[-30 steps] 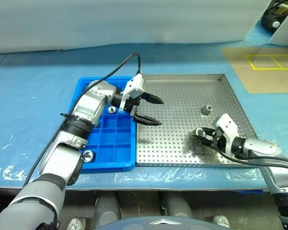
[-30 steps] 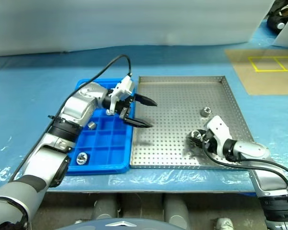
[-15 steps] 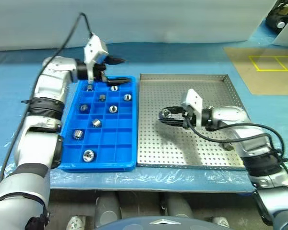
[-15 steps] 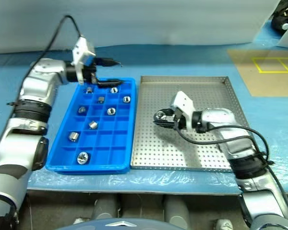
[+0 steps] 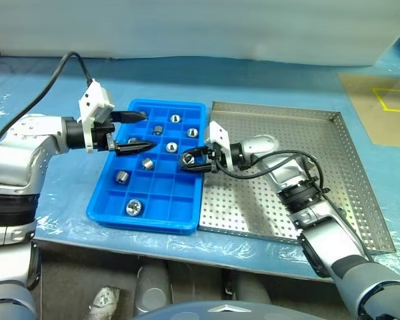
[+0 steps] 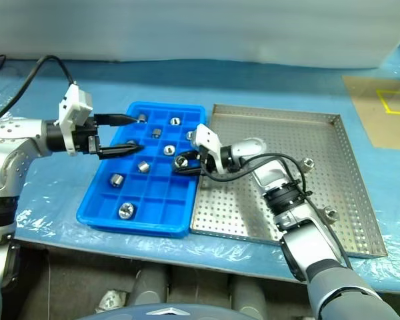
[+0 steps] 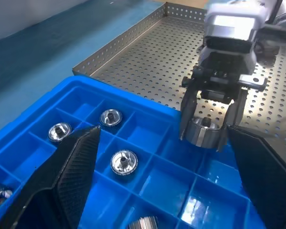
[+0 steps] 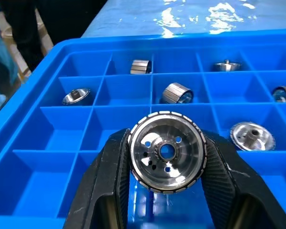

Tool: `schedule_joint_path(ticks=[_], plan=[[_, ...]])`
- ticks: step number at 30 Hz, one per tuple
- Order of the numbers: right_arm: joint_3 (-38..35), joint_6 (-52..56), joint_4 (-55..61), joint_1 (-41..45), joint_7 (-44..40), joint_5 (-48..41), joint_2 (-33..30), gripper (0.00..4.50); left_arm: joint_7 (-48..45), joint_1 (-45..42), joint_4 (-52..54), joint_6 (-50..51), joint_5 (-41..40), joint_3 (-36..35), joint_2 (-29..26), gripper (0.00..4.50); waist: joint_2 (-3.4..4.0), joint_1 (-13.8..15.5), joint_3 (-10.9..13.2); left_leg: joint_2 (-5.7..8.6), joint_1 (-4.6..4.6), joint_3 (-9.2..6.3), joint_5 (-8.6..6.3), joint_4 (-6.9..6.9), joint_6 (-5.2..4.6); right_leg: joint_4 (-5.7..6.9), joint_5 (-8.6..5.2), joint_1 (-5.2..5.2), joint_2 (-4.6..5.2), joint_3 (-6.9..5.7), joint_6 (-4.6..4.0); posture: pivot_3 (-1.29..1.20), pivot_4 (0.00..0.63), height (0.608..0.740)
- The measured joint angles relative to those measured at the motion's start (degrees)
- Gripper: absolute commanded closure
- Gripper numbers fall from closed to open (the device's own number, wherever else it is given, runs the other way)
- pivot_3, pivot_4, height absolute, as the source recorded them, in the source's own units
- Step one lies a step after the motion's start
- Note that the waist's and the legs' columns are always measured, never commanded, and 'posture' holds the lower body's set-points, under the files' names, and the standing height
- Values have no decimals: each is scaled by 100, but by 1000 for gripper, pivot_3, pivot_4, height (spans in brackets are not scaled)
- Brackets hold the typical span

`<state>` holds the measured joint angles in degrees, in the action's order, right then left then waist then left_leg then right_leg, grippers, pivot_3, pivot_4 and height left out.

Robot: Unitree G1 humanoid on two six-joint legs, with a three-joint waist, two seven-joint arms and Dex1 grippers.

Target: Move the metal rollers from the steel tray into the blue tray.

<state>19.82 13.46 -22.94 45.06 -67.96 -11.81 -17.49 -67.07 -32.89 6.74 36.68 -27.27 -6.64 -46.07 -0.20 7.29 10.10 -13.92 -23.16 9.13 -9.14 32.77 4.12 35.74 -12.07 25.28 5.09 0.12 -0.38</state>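
A worktable covered in crinkled blue plastic sheet (image 5: 267, 73) carries the two trays side by side: the bright blue plastic tray with its grid of square compartments (image 5: 101, 200) on the left, the large square steel tray with a perforated floor and low rim (image 5: 347, 173) touching it on the right. The right gripper (image 5: 195, 161) is clamped on one shiny, ribbed metal roller with a hollow centre (image 8: 167, 151) and holds it over the blue tray's right-hand column, near the shared edge. Several other rollers (image 5: 133, 207) lie one to a compartment; two more (image 6: 331, 214) sit in the steel tray's right side. The left gripper (image 5: 135, 130) hangs over the tray's far-left part, fingers spread wide and empty. To finish this step well, I'd centre the roller over an empty cell (the one below looks free), lower it close to the floor — so it cannot bounce over a divider — and only then part the fingers. No brand, label or legible writing shows anywhere.
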Motion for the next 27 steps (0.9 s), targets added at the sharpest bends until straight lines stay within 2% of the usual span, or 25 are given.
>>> schedule_joint_path(ticks=[7, 9, 14, 21, 27], plan=[[-21, -616, -787, 122, -55, 294, 170, 2858, 306, 176, 278, 264, -231, -76, -91, 26, 0, 19, 0, 2, 0, -39, 23, 2, 35, 5, 0, -13, -2, -16, 0, 209, 150, 740], [-82, -709, -849, 128, -40, 305, 166, 2091, 359, 175, 283, 267, -279, -76, -96, 26, 0, 14, 0, 2, 0, -46, 26, 2, 40, 7, 0, -12, -4, -16, 0, 191, 150, 740], [-190, -720, -834, 144, -18, 315, 73, 525, 380, 90, 232, 252, -291, -5, -87, 26, 0, 2, 0, 2, -3, -46, 27, 2, 39, 4, 0, -12, -5, -17, 0, 159, 150, 740], [-311, -459, -264, -5, 100, 301, -120, 525, 356, -319, -111, 86, -276, 128, 16, 26, 0, -4, 0, 2, -5, -47, 28, 2, 39, 3, 0, -13, -5, -16, 0, 94, 150, 740], [-752, 40, 619, -406, 242, 185, -822, 525, 83, -1379, -1165, -529, 18, 619, 462, 26, -1, 13, 0, 16, -3, -48, 29, 16, 39, 2, 1, -30, -2, -7, 2, -43, 150, 740]])
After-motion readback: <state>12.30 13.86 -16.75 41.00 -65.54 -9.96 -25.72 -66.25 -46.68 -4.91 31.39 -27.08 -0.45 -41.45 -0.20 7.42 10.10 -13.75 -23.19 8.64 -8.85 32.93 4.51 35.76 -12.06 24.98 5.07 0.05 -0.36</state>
